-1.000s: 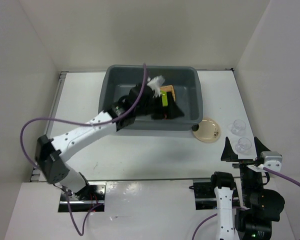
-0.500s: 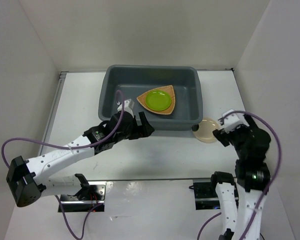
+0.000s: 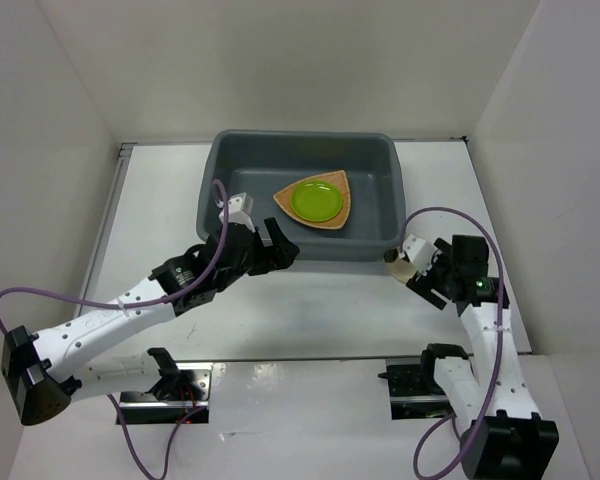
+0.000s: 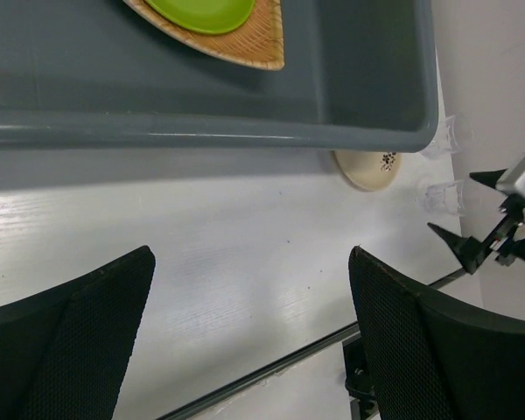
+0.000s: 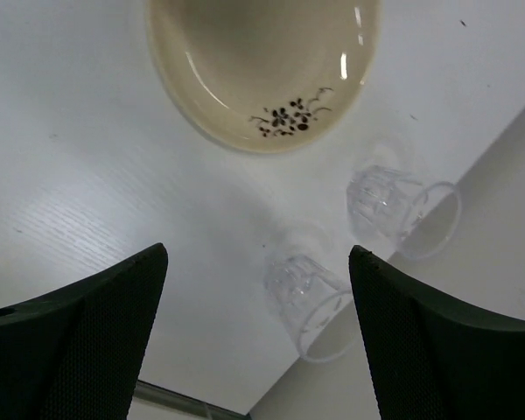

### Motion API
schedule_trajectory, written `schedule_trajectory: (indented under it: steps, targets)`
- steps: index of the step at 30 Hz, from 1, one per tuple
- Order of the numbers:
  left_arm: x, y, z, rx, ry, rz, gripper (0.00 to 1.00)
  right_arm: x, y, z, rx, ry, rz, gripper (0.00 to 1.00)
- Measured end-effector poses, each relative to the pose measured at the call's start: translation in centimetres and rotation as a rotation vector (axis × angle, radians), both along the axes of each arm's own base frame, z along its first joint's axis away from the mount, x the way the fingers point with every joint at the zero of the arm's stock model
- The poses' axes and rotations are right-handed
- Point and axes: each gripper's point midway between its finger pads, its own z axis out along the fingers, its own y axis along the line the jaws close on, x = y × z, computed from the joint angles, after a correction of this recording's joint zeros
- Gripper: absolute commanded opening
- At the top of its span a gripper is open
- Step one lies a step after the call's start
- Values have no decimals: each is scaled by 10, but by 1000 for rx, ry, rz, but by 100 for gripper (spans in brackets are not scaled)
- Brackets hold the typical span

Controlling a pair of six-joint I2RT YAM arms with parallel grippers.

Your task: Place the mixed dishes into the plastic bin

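Right wrist: cream plate (image 5: 245, 61) on table (image 5: 87, 175); two clear cups (image 5: 387, 203) beside.

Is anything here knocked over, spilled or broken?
Nothing stands out. The green plate lies flat on the wooden plate in the bin; the cream plate and two cups sit intact on the table.

The left arm (image 3: 130, 305) lies low and long, reaching from its base at the near left diagonally forward and to the right. The left gripper (image 3: 277, 248) at its end has both jaws spread wide, with nothing between them. The right arm (image 3: 492, 345) stands more upright and bends at the wrist toward the left. The right gripper (image 3: 417, 272) points downward, its two dark fingers (image 5: 437, 337) also wide apart and holding nothing.
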Motion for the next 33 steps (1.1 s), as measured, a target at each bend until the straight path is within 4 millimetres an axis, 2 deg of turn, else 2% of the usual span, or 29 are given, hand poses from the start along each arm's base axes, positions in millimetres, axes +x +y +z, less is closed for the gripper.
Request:
schedule_trajectory:
  steps: [4, 7, 14, 16, 19, 26, 28, 29, 33]
  targets:
    - [0, 3, -1, 8, 0, 10, 97, 1, 16, -17, -9, 17, 78, 88]
    - [0, 4, -2, 15, 4, 12, 97, 7, 26, -27, -14, 17, 124, 80]
    - [-1, 5, -3, 20, 6, 14, 97, 21, 33, -76, 9, 163, 129, 77]
    - [0, 6, -3, 21, 5, 17, 99, 31, 34, -81, 9, 172, 131, 77]
    - [0, 6, -4, 23, 6, 19, 99, 34, 36, -95, 21, 218, 131, 77]
    - [1, 9, -6, 35, 6, 32, 99, 47, 39, -98, 40, 201, 138, 78]
    - [1, 9, -6, 37, 7, 34, 99, 51, 39, -98, 48, 195, 138, 71]
    - [1, 10, -6, 39, 7, 34, 99, 52, 39, -99, 53, 195, 138, 63]
    - [1, 11, -11, 51, 14, 38, 99, 59, 42, -102, 64, 219, 152, 44]
